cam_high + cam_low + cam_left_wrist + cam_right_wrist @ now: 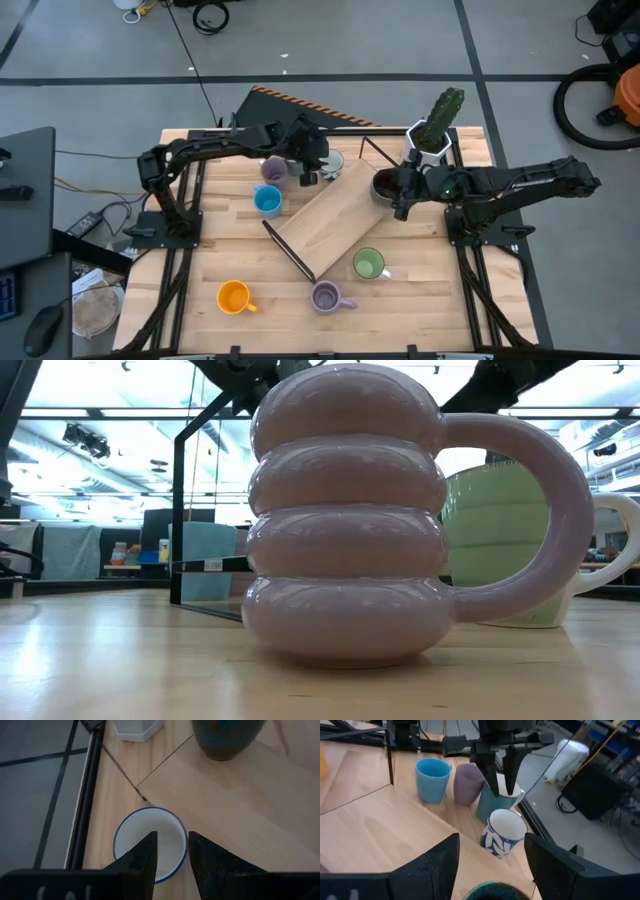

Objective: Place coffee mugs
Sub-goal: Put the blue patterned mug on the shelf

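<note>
The tabletop (pixel 200 230) is partly taken up by a big wooden board (pixel 325 225) lying slantwise across the middle. It has a thin black frame (pixel 290 250) along its front-left end.

The left gripper (pixel 308 172) is near the back edge, fingers (pixel 145 857) a little apart above a white-lined, blue-rimmed mug (pixel 137 832). It's tight back there. A teal mug (pixel 502 832) sits just beside it, and a lilac mug (pixel 272 168) and a blue mug (pixel 267 200) are close by on the left.

The right gripper (pixel 398 195) is at the board's back-right corner, claw about half open with the dark brown mug (pixel 384 185) below the fingers. The pads don't touch it. The white cactus pot (pixel 432 140) stands just behind, near the back-right corner of the tabletop.

There's more room up front. The green mug (pixel 368 263) is just right of the board's front end. The second lilac mug (pixel 325 296) is near the front edge. The orange mug (pixel 233 296) is off toward the front-left with bare wood around it.
</note>
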Tool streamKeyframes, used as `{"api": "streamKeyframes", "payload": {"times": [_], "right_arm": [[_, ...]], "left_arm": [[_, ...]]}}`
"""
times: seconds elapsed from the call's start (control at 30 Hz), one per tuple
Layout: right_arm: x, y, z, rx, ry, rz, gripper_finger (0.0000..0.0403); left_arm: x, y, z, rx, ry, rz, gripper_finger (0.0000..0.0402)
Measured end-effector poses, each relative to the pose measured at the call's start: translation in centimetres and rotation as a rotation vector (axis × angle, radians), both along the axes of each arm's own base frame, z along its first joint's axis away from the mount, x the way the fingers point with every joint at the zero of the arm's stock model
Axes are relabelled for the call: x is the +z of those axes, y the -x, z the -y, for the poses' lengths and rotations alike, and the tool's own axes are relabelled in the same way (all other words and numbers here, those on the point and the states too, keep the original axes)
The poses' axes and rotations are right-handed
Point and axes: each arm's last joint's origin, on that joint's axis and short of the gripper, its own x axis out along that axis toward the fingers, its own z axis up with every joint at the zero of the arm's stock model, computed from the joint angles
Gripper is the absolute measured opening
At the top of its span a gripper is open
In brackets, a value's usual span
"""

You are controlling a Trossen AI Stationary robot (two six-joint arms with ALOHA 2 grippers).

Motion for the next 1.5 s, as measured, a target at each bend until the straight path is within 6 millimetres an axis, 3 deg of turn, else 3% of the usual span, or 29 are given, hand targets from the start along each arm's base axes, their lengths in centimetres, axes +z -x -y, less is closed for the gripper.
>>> {"api": "streamKeyframes", "payload": {"times": [0.3,0.57,0.97,1.07,1.3,1.5], "right_arm": [[-2.3,-0.2,-0.1,0.008,-0.001,0.034,0.0229],[-3.1,-0.1,-1.5,0.063,0.015,0.062,0.0229],[-3.0,0.3,-2.3,0.068,0.097,0.037,0.0229],[-3.1,0.4,-2.3,0.067,0.098,0.025,0.0229],[-3.3,0.4,-2.3,0.059,0.079,0.012,0.0229],[-3.7,0.4,-2.4,0.065,0.072,0.004,0.0229]], "left_arm": [[0.4,-0.5,1.5,0.047,-0.041,-0.027,0.0117],[1.9,-1.0,1.1,0.064,0.031,-0.087,0.0117],[-1.0,-4.6,0.5,-0.008,-0.009,-0.305,0.0117],[-1.2,-4.8,0.6,-0.016,-0.004,-0.303,0.0128],[-1.6,-4.7,0.8,-0.091,-0.045,-0.345,0.0199],[-2.7,-4.8,0.9,-0.189,-0.113,-0.433,0.0205]]}}
